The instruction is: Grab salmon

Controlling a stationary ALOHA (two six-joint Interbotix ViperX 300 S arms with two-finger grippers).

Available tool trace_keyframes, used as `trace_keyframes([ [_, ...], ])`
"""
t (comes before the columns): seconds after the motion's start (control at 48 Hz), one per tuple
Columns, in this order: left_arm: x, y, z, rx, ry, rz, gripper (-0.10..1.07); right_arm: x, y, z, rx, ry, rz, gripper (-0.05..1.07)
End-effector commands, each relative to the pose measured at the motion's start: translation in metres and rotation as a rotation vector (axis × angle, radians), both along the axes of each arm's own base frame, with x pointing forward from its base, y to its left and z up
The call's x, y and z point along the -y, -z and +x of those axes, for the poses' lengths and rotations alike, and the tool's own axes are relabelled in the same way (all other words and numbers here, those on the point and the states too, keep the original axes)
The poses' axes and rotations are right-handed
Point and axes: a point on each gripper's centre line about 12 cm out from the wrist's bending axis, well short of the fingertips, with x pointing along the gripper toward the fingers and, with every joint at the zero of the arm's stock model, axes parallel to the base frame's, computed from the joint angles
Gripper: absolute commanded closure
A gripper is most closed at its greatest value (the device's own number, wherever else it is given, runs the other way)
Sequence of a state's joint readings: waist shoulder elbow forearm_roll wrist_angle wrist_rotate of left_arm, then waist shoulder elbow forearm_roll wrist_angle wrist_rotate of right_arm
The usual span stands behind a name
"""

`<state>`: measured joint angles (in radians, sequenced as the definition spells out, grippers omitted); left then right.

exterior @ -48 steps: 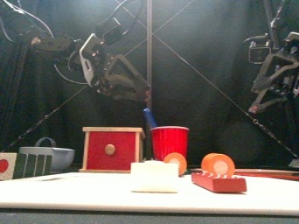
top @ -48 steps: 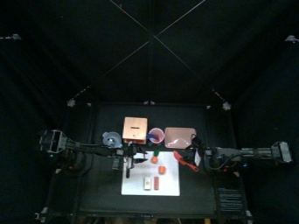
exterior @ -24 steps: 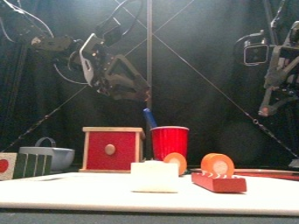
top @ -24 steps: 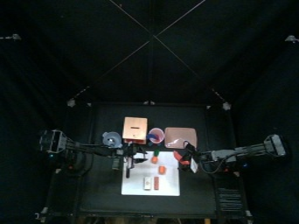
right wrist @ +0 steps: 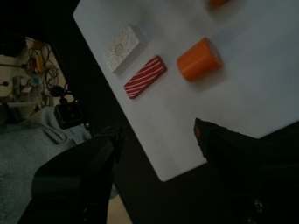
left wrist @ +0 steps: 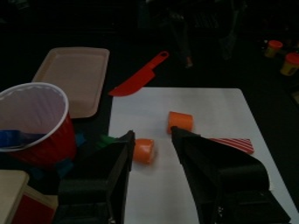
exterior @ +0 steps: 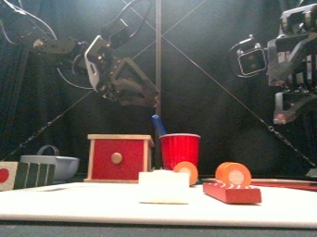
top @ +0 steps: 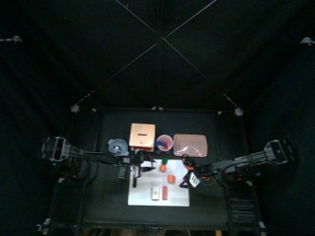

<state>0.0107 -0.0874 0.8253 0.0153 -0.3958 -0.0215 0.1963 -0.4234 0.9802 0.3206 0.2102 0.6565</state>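
Right wrist view shows the pale pink-orange oblong salmon slab (right wrist: 198, 59) lying untouched on the white cutting board (right wrist: 233, 96); the right gripper (right wrist: 158, 162), wide open and empty, has swung nearer.

An orange piece (right wrist: 219, 3) is cut off by the right wrist view's edge.

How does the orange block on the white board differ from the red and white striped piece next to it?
The orange block is one plain orange; the striped piece is red with thin white stripes. The orange block looks shorter and chunkier, while the striped piece is slimmer, longer and flatter. Both are small oblong pieces lying flat on the white board, close together but apart, and no gripper touches either.
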Motion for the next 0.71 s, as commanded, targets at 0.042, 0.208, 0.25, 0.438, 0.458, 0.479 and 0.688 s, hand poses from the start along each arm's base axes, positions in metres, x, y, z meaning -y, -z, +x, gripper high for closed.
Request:
trace_keyframes([
  [0.042, -0.001, -0.006, 0.002, 0.021, -0.001, 0.004, 0.19, -0.011, -0.005, 0.017, -0.006, 0.005, 0.044, 0.07],
  [0.208, -0.002, -0.004, 0.001, 0.009, -0.003, 0.004, 0.19, -0.021, -0.001, 0.042, -0.037, 0.029, 0.085, 0.07],
  [0.25, -0.002, -0.003, 0.001, 0.006, -0.002, 0.005, 0.19, -0.022, -0.001, 0.050, -0.042, 0.037, 0.093, 0.07],
  [0.438, -0.001, 0.002, -0.003, -0.014, 0.003, 0.011, 0.19, -0.024, 0.003, 0.066, -0.053, 0.044, 0.095, 0.07],
  [0.458, -0.001, 0.003, -0.004, -0.019, 0.004, 0.012, 0.19, -0.025, 0.003, 0.067, -0.055, 0.046, 0.097, 0.07],
  [0.479, -0.002, 0.003, -0.004, -0.020, 0.005, 0.014, 0.19, -0.025, 0.004, 0.068, -0.056, 0.045, 0.095, 0.07],
  [0.688, -0.010, 0.008, -0.014, -0.037, -0.021, 0.011, 0.19, -0.007, 0.000, 0.077, -0.043, 0.097, 0.097, 0.07],
])
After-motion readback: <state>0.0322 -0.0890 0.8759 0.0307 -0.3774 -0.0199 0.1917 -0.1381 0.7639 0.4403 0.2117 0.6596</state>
